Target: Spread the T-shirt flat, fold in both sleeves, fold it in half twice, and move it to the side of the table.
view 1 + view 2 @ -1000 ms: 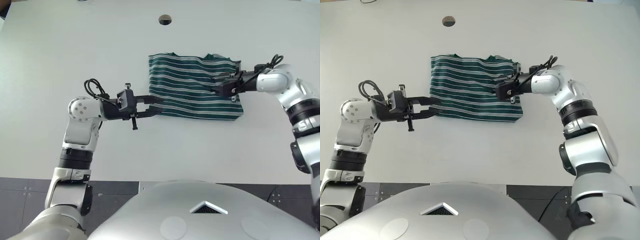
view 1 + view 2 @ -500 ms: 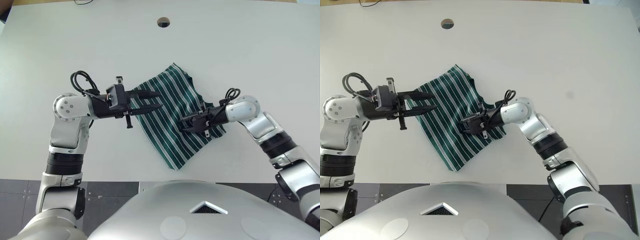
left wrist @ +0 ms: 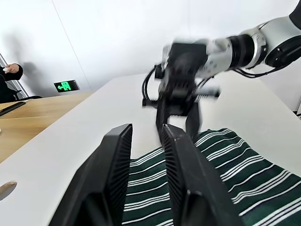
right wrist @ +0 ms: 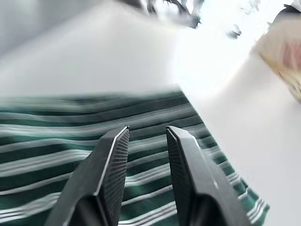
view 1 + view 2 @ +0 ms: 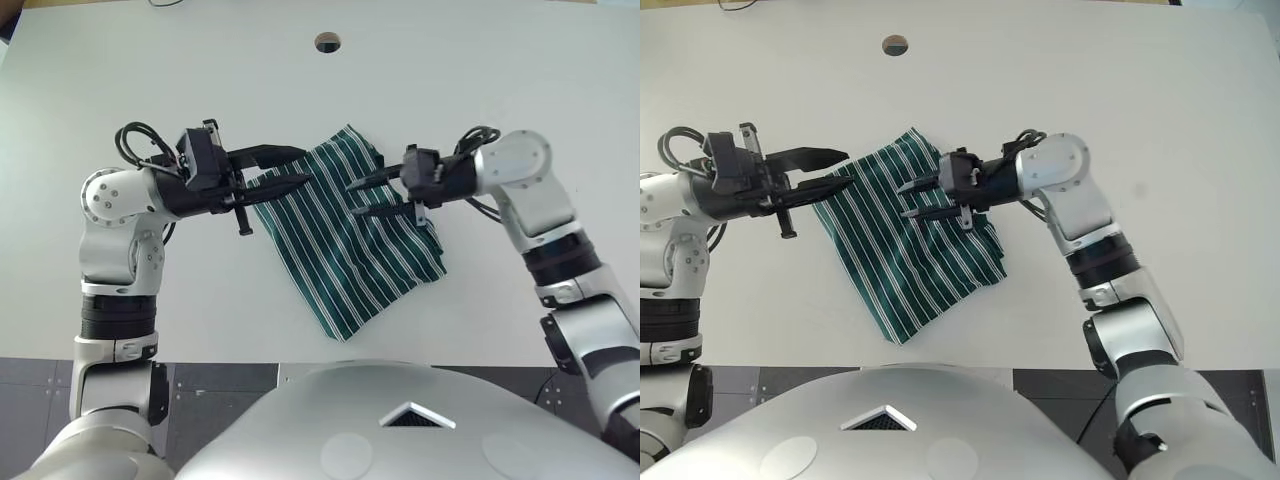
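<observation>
A second ago the folded green T-shirt with white stripes (image 5: 350,240) lay square and farther out. It has since been swung round and dragged nearer, and now lies cornerwise on the white tabletop (image 5: 500,60). The left pincer (image 5: 303,166) and right pincer (image 5: 353,198) have both let go and hover spread and empty above it. That doesn't look like the final shifting step, as the shirt is hardly at the side. The left wrist view catches the right pincer head-on, which the head views don't.

We can read no words or numbers anywhere. The 1 sign we see is a small green exit sign (image 3: 66,86) by the far wall, its white marks too small to read.
</observation>
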You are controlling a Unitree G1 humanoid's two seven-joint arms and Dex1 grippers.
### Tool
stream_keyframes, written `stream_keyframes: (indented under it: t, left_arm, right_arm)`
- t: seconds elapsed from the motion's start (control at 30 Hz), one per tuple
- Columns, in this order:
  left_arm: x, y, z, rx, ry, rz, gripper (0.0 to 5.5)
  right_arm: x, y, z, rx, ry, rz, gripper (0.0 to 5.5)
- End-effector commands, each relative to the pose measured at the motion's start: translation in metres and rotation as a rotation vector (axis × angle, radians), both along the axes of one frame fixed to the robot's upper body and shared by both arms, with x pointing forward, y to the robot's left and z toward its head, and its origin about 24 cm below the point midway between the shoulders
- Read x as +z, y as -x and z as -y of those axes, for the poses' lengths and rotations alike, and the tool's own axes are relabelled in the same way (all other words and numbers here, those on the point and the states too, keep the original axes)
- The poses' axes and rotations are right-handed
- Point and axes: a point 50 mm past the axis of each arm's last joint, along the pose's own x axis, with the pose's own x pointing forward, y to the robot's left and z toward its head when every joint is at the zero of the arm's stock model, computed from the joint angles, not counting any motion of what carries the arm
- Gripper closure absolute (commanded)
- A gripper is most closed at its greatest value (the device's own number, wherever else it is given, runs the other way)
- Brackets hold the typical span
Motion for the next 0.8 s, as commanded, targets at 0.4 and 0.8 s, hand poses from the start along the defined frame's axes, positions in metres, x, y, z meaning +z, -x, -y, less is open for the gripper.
stream_keyframes:
  t: [0.4,0.8]
  left_arm:
    - [-0.007,-0.004,0.005,-0.001,-0.003,-0.009,4.30]
    - [-0.030,-0.040,0.012,0.280,-0.257,0.288,4.30]
  right_arm:
    - [-0.048,-0.058,0.098,-0.521,0.571,0.342,4.05]
    - [0.046,-0.057,0.116,-0.591,-0.206,0.305,4.05]
